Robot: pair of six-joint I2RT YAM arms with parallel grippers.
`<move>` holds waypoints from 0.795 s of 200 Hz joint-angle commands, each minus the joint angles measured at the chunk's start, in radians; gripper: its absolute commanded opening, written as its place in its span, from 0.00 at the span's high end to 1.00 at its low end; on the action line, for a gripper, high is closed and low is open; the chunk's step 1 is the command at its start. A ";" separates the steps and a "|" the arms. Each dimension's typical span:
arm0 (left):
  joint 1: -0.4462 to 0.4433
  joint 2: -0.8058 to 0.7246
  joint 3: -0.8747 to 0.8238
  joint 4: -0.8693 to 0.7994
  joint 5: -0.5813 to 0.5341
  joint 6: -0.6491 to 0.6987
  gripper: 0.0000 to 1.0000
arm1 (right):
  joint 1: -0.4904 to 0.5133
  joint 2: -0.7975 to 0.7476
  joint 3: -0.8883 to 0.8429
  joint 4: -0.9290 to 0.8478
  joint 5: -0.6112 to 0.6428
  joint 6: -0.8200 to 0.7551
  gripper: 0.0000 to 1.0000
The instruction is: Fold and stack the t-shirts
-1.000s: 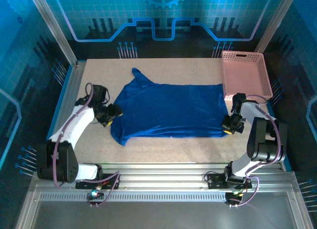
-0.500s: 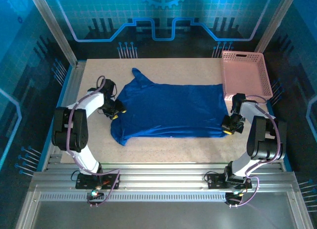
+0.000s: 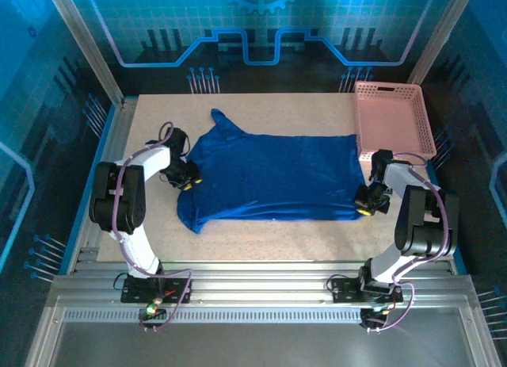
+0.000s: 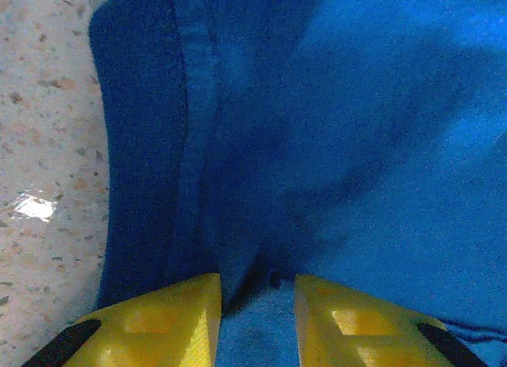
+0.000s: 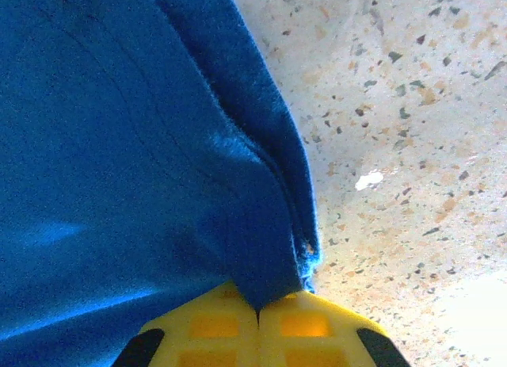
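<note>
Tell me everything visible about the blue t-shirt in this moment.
The t-shirt is royal-blue soft knit, spread mostly flat on the speckled table, one sleeve pointing to the far side, a stitched hem along its left edge. The right gripper pinches its near-right corner; the left gripper straddles a raised fold at its left edge, jaws apart.

A pink plastic lattice basket sits just beyond the right gripper, slightly to its outer side, at the far right corner of the speckled beige tabletop. Bare tabletop lies on the outer side of the left gripper and on the near side of both. In the right wrist view a small bright glare spot marks the tabletop ahead and right of that gripper. In the left wrist view a similar glare patch lies ahead and left. Aluminium rails run along the near edge behind both grippers, and a blue circuit-patterned backdrop stands far beyond them.
</note>
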 commanded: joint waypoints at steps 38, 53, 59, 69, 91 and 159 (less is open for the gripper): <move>-0.005 0.027 0.012 0.019 0.002 0.041 0.82 | -0.015 -0.011 -0.001 -0.010 0.006 -0.007 1.00; -0.005 0.021 0.006 0.022 0.004 0.050 0.87 | -0.016 -0.013 -0.003 -0.010 0.009 -0.005 1.00; -0.005 0.020 0.006 0.023 0.004 0.055 0.90 | -0.015 -0.015 -0.004 -0.010 0.009 -0.006 1.00; -0.004 0.015 0.007 0.016 -0.003 0.059 0.94 | -0.016 -0.018 -0.006 -0.010 0.009 -0.007 1.00; -0.004 -0.030 0.004 0.012 -0.010 0.059 0.98 | -0.016 -0.024 -0.006 -0.013 0.012 -0.008 1.00; -0.004 -0.101 0.027 -0.033 -0.004 0.089 0.97 | -0.015 -0.030 -0.009 -0.013 0.009 -0.010 1.00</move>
